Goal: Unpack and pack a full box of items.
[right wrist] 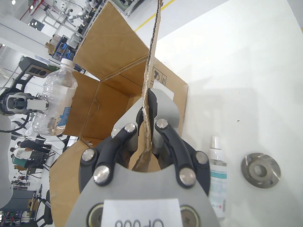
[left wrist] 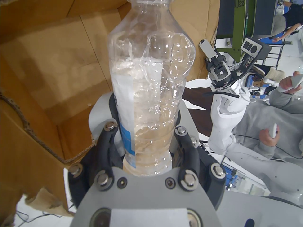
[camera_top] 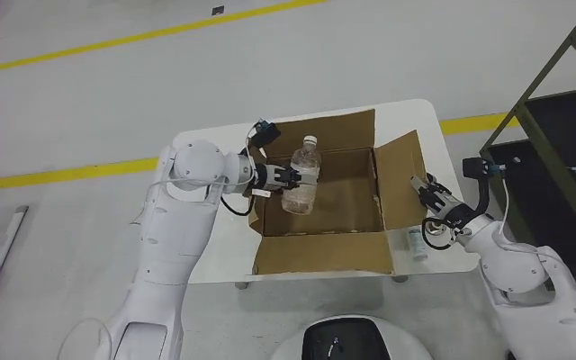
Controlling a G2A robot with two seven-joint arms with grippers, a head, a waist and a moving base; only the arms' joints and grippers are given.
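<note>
While the left gripper [camera_top: 286, 177] is clamped around the lower body of a clear plastic bottle with a white cap [camera_top: 304, 175], holding it over the open brown cardboard box [camera_top: 319, 254], the right gripper [right wrist: 148, 109] pinches the box's right flap [camera_top: 400, 175]. With 2 items, a white spray bottle [right wrist: 216, 173] and a round metal flange [right wrist: 260, 170], lying beside the box, this looks like packing. The next move would be to lower the bottle into the box and release it.

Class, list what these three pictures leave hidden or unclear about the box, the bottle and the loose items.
1. Floor of the box under the bottle: top view, covered by bottle and left gripper.
2. Base of the bottle: left wrist view, behind the left gripper's body.
3. Lower part of the spray bottle: right wrist view, partly behind the right gripper clamping the flap.
</note>
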